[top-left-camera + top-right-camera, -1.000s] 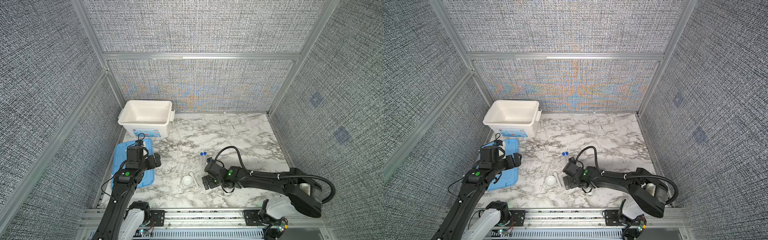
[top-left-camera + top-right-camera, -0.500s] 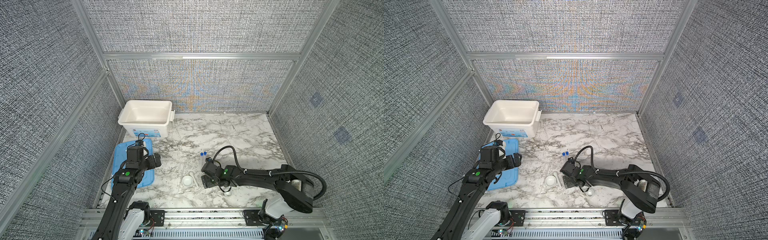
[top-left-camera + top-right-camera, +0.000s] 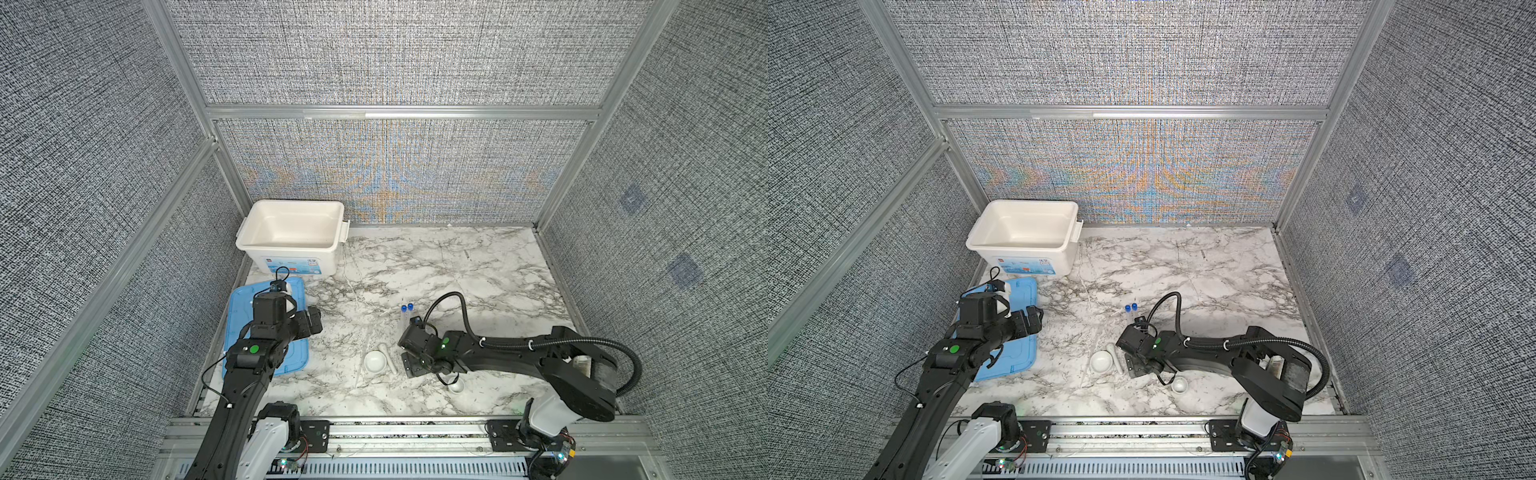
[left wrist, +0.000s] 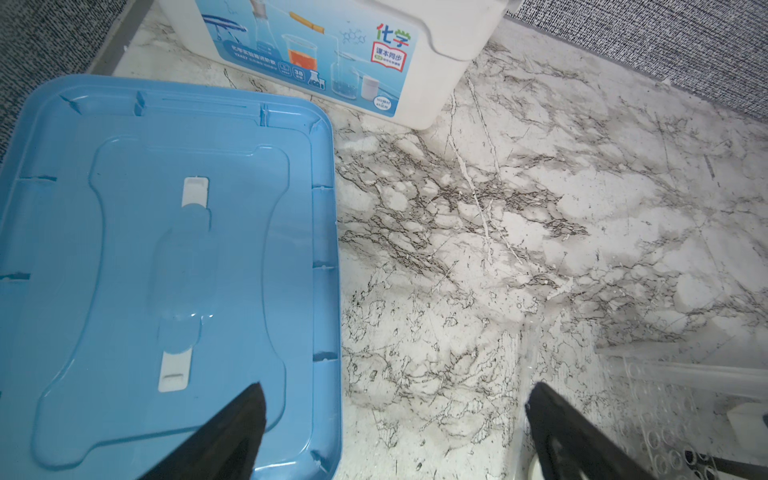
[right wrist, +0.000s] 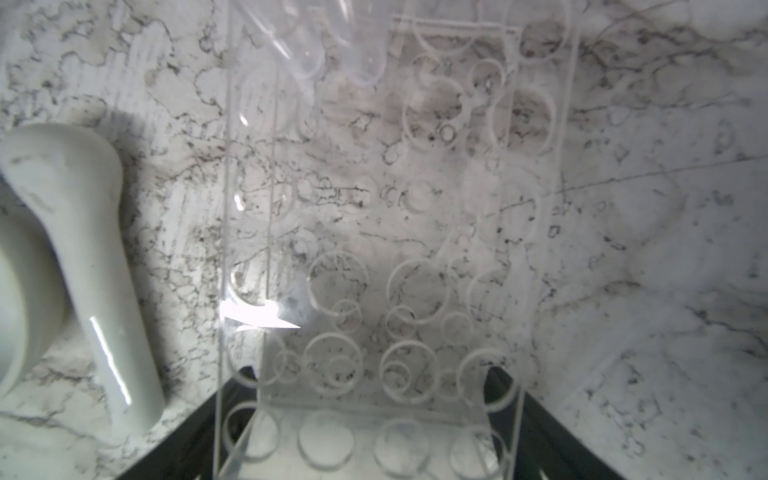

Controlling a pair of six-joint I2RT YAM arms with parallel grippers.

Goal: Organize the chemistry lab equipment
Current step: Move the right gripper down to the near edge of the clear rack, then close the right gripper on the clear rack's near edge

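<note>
Chemistry lab equipment, front middle of the marble surface point(image 3: 457, 266), all of it outside the white tub point(image 3: 291, 259) at the back left.

- Mortar bowl point(image 3: 375, 360): upright on the surface, open side up. The pestle point(image 3: 387, 357) lies against its right side; in my right wrist view the pestle point(image 5: 95, 270) is flat on the marble and touches the bowl point(image 5: 16, 299).
- Clear rack point(image 5: 374, 249): a see-through plate assembly full of round holes, just beside the pestle and not touching it. It is hard to make out in both top views.
- My right tool point(image 5: 370, 374): low over the surface, jaws wide and open around the two sides of the clear rack at its near end. Seen from above, the right tool point(image 3: 1136, 368) sits between the bowl and the small dish.
- Two tubes with blue caps point(image 3: 406, 309): lying side by side, caps toward the back wall. Their rounded ends point(image 5: 365, 62) reach the far end of the rack.
- Small white dish point(image 3: 456, 386): alone near the front edge, partly under my right arm.
- My left tool point(image 4: 397, 384): jaws wide, nothing between them, above the right edge of the light-blue lid point(image 4: 124, 208), well apart from the bowl.
- The lid lies flat in front of the tub, along the left wall.
</note>
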